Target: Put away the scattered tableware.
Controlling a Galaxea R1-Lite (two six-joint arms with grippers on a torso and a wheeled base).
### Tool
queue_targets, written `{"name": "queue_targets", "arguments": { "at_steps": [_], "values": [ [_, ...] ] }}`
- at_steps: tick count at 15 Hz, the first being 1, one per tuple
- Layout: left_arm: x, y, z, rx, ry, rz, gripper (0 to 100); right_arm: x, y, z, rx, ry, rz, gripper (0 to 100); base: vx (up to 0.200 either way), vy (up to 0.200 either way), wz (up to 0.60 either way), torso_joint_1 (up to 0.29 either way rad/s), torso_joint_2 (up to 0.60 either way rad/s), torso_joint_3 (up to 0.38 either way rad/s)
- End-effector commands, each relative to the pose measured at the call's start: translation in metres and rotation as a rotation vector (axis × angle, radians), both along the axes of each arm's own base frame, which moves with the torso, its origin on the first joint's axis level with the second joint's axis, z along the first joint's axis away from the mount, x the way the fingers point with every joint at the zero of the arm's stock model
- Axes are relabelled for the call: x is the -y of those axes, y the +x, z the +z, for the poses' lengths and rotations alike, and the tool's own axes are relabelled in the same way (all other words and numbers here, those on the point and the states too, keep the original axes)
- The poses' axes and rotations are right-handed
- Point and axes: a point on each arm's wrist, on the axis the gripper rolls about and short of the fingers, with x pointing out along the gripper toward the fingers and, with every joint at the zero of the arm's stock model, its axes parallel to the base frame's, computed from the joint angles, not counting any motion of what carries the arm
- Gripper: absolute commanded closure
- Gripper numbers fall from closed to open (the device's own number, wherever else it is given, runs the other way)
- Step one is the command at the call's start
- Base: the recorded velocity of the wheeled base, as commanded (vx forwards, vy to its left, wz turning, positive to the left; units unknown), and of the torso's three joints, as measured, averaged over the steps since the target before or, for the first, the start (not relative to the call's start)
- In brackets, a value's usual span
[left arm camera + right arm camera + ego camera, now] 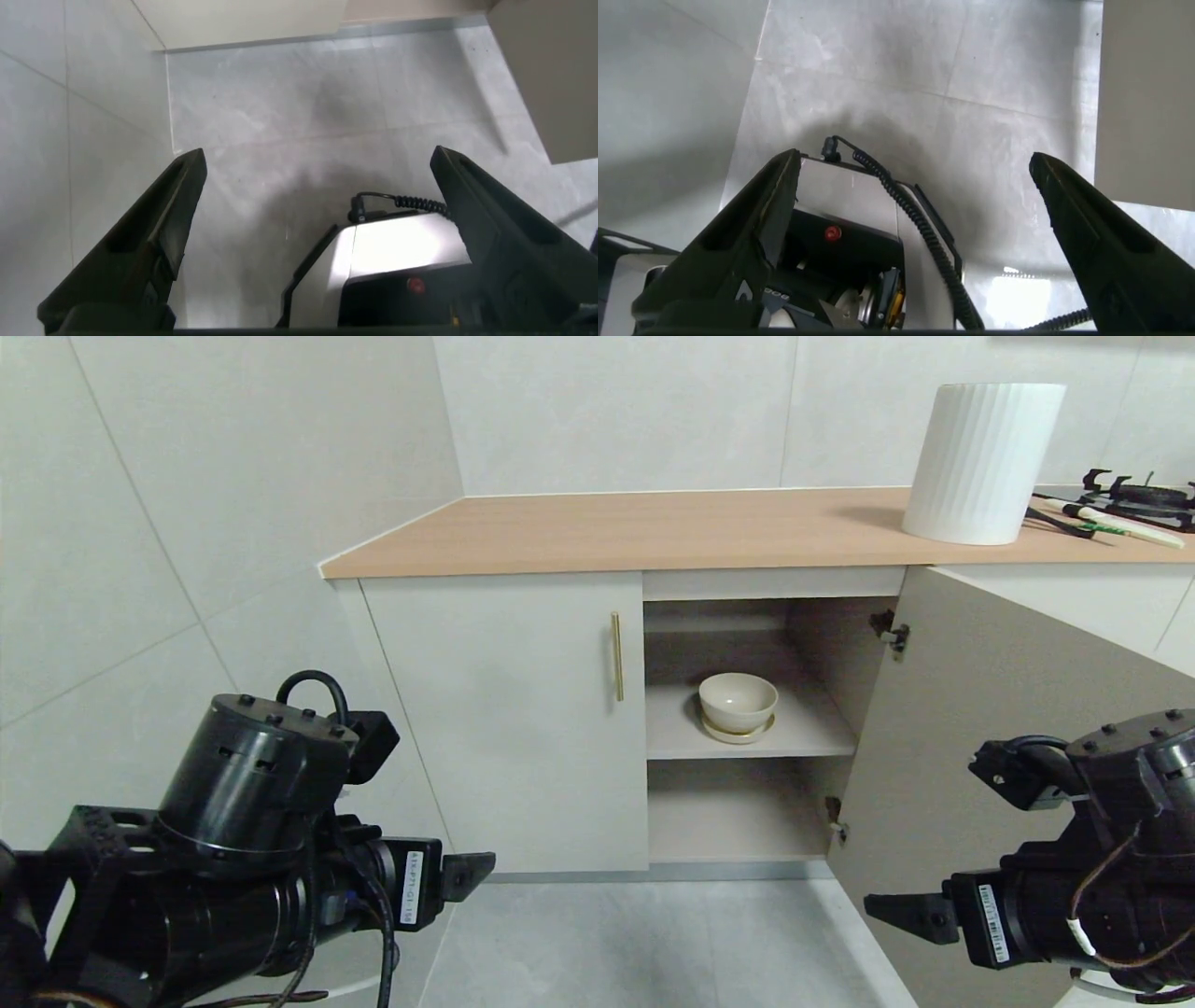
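Note:
A cream bowl (738, 700) sits on a small plate (736, 735) on the middle shelf (812, 733) of the open cabinet under the counter. My left gripper (470, 875) hangs low at the left, well short of the cabinet and above the floor. In the left wrist view the left gripper (318, 159) is open with nothing between its fingers. My right gripper (896, 915) hangs low at the right, beside the open cabinet door (980, 737). The right gripper (915, 161) is also open and holds nothing.
The cabinet's left door (504, 719), with a brass handle (616, 656), is closed. On the wooden countertop (653, 527) stand a white ribbed container (982, 462) and some utensils (1120, 525) beside a stove burner (1144, 490). A tiled wall closes off the left side. Grey floor lies below both grippers.

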Motion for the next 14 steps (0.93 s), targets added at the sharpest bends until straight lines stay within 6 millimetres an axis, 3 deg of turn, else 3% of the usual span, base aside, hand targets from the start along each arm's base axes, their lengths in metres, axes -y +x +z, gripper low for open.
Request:
{"name": "queue_targets", "arguments": {
  "at_steps": [1,4,8,10,12,14],
  "values": [
    [0.0,0.0,0.0,0.0,0.0,0.001,0,0.0,0.0,-0.001,-0.003,-0.002,0.0,0,0.0,0.0,0.0,0.0,0.0,0.0],
    [0.0,0.0,0.0,0.003,0.0,0.001,0,0.0,-0.001,-0.003,-0.009,-0.01,0.005,0,0.0,0.0,0.0,0.0,0.0,0.0],
    [0.002,-0.001,-0.001,0.002,0.013,-0.004,0,-0.002,-0.011,-0.002,-0.018,-0.019,0.044,0,0.0,-0.2,0.0,0.0,0.0,0.0],
    [0.002,-0.001,-0.001,0.003,0.012,-0.004,0,-0.002,-0.022,0.0,-0.039,-0.044,0.086,0,0.0,-0.2,0.0,0.012,0.0,0.0],
    [0.002,-0.001,-0.001,0.003,0.012,-0.004,0,0.009,-0.053,0.005,-0.07,-0.178,0.246,0,0.0,-0.2,0.0,0.002,0.0,0.007],
    [0.002,-0.001,-0.001,0.003,0.012,-0.004,0,0.021,-0.071,0.008,-0.089,-0.252,0.319,0,0.0,-0.2,0.0,0.002,0.0,-0.002]
  ]
}}
